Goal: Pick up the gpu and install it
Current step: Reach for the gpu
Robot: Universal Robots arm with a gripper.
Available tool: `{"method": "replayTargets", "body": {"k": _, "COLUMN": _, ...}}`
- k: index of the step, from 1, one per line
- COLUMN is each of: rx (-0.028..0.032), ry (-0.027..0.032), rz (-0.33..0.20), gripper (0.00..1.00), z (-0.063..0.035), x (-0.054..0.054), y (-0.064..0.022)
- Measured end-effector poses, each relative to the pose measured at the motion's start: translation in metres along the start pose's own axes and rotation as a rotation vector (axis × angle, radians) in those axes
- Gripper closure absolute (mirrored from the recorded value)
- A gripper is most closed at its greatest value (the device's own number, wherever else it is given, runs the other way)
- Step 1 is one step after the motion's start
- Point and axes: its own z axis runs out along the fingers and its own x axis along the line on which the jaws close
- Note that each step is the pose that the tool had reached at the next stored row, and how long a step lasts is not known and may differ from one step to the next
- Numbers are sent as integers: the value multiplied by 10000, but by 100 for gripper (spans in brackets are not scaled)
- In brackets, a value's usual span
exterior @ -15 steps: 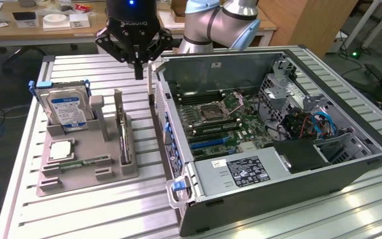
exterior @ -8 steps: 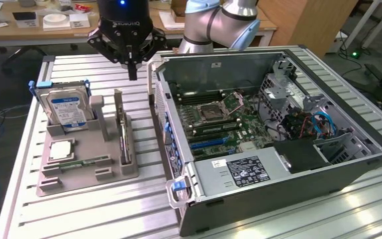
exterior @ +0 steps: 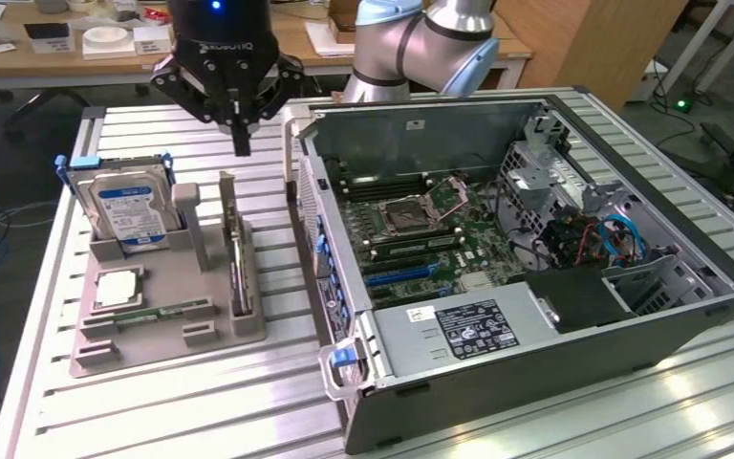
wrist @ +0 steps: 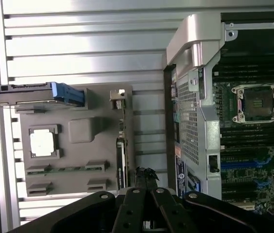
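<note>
The gpu (exterior: 232,247) is a thin dark card standing on its long edge in a slot at the right side of the grey holder tray (exterior: 150,346). In the wrist view the gpu (wrist: 121,158) appears as a narrow dark strip seen edge-on. My gripper (exterior: 241,143) hangs in the air above the card, apart from it. The black fingers are pressed together with nothing between them. In the wrist view the gripper (wrist: 146,174) has its tips to the right of the card and well above it.
The open computer case (exterior: 673,287) lies at the exterior view's right, its motherboard (exterior: 405,229) exposed. The tray also holds an upright hard drive (exterior: 129,210), a processor chip (exterior: 115,289) and a green memory stick (exterior: 163,313). Everything rests on a slatted metal table (exterior: 150,411).
</note>
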Motion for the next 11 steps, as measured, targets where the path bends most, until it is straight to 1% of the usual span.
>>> {"method": "replayTargets", "body": {"k": 10, "rx": 0, "ry": -1, "rz": 0, "gripper": 89, "z": -2, "x": 159, "y": -17}}
{"method": "replayTargets", "body": {"k": 11, "rx": 1, "ry": 0, "rz": 0, "gripper": 89, "z": -3, "x": 192, "y": -20}}
